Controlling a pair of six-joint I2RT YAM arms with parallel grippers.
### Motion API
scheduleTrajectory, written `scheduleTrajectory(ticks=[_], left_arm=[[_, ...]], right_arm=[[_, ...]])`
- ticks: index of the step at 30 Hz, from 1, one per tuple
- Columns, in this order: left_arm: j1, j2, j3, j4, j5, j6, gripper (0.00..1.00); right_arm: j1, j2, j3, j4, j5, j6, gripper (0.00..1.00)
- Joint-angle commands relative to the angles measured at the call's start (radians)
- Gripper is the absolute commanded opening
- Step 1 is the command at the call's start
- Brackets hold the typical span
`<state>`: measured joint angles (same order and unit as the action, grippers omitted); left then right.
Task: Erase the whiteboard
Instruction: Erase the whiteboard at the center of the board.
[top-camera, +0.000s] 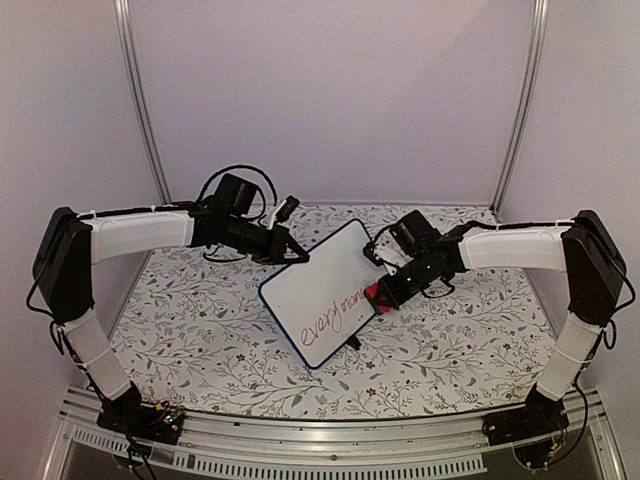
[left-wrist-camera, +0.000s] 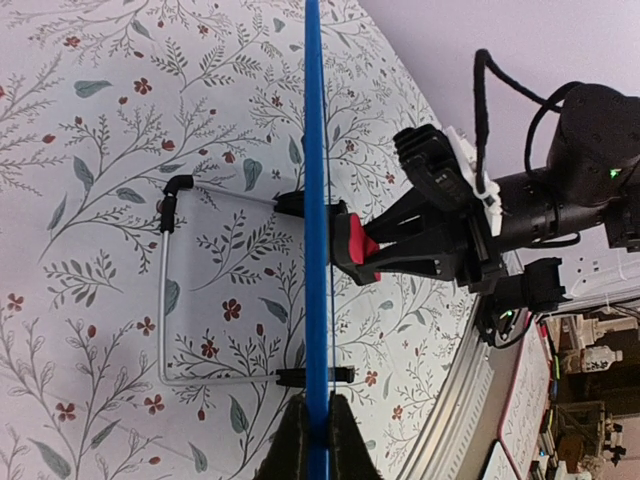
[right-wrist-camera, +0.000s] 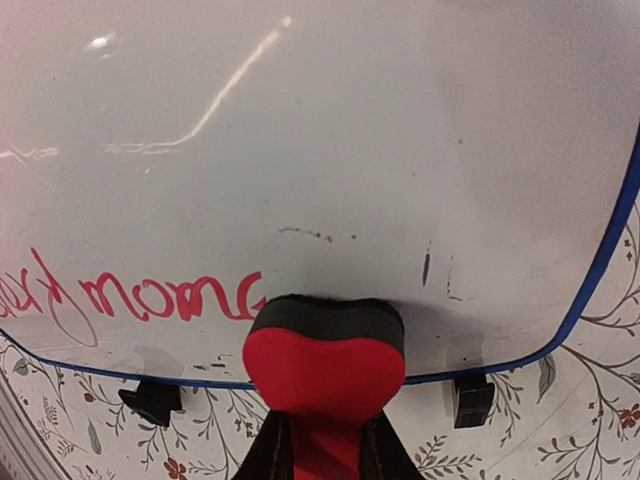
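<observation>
The whiteboard (top-camera: 325, 290), white with a thin blue frame, stands tilted on the flowered table and carries red handwriting (top-camera: 335, 318) along its lower right part. My left gripper (top-camera: 297, 255) is shut on its upper left edge; in the left wrist view the blue frame (left-wrist-camera: 316, 200) runs edge-on between the fingers (left-wrist-camera: 290, 450). My right gripper (top-camera: 385, 295) is shut on a red eraser (right-wrist-camera: 325, 365) with a black felt face. That felt presses on the whiteboard (right-wrist-camera: 320, 150) near its lower edge, just right of the red writing (right-wrist-camera: 150, 300).
The whiteboard's wire stand (left-wrist-camera: 175, 300) and small black feet (right-wrist-camera: 472, 398) rest on the flowered tablecloth (top-camera: 200, 330). An aluminium rail (top-camera: 330, 440) runs along the near table edge. White walls and metal posts (top-camera: 140, 100) close in the back.
</observation>
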<state>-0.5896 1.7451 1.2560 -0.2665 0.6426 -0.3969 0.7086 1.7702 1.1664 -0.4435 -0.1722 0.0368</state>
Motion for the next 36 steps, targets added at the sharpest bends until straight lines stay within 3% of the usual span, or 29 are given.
scheduleTrajectory(ticks=[1,13,36], left_arm=[[-0.031,-0.004,0.009,-0.005,0.080,0.047,0.00],[-0.031,-0.007,0.010,-0.005,0.079,0.048,0.00],[-0.031,-0.008,0.010,-0.005,0.081,0.047,0.00]], right_arm=[[0.019,0.003,-0.059,-0.018,-0.004,0.008,0.02],[0.026,-0.021,-0.081,-0.019,-0.013,0.008,0.02],[0.043,0.057,0.161,-0.011,0.084,-0.012,0.02]])
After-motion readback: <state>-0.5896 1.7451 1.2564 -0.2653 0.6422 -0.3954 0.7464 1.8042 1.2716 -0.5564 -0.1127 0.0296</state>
